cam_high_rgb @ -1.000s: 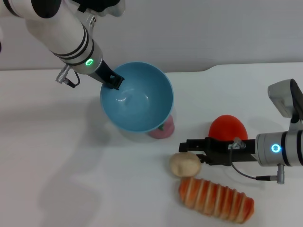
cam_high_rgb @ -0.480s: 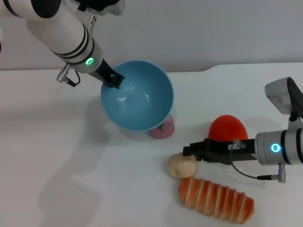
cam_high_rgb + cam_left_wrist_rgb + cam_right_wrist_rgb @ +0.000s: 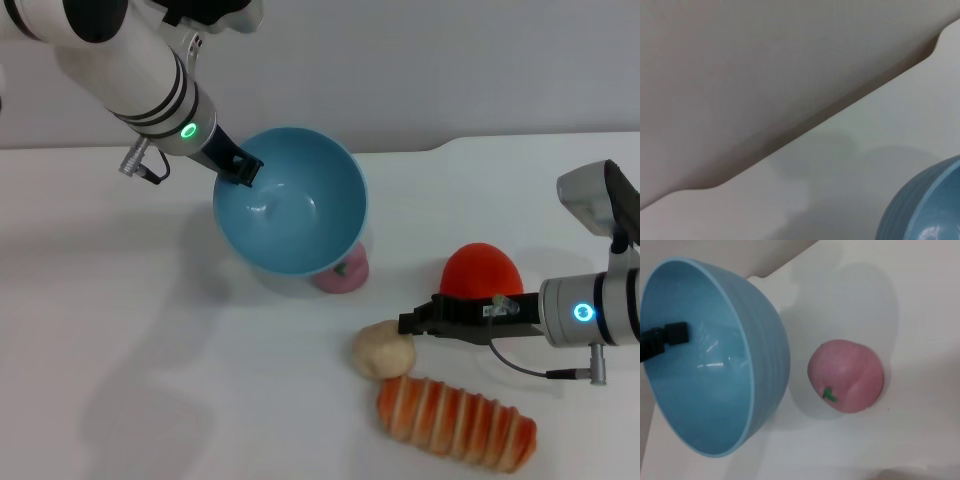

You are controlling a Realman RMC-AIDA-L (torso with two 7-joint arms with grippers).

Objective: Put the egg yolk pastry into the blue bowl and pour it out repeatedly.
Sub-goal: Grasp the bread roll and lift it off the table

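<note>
The blue bowl (image 3: 290,205) hangs tilted above the table at the back, its glossy inside facing me. My left gripper (image 3: 238,166) is shut on its far left rim. The bowl is empty, as the right wrist view confirms (image 3: 715,365), with the left gripper's black fingers (image 3: 665,337) over the rim. A slice of the bowl's outside (image 3: 925,210) shows in the left wrist view. The egg yolk pastry (image 3: 383,350) lies on the table in front of the bowl, to its right. My right gripper (image 3: 412,322) is nearly closed just right of the pastry, low over the table and holding nothing.
A pink ball with a green mark (image 3: 345,268) (image 3: 846,376) sits on the table under the bowl's lower rim. A red fruit (image 3: 482,270) lies behind the right gripper. An orange-striped bread loaf (image 3: 455,422) lies in front of it, close to the pastry.
The right gripper has nearly closed beside the pastry. The pastry has shifted slightly to the left. The left arm and bowl have barely moved.
</note>
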